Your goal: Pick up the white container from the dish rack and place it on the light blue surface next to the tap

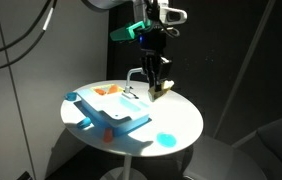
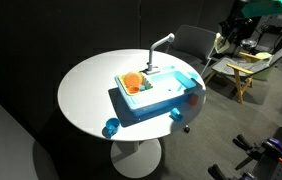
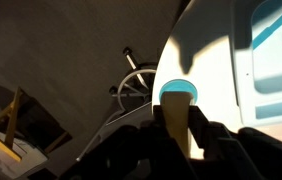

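Just one tap (image 2: 161, 42), one dish rack (image 2: 131, 80).

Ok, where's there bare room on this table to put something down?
The widest bare table lies past the sink's rack end, bordered by the blue cup. A narrower strip runs behind the tap. The sink's basin is empty.
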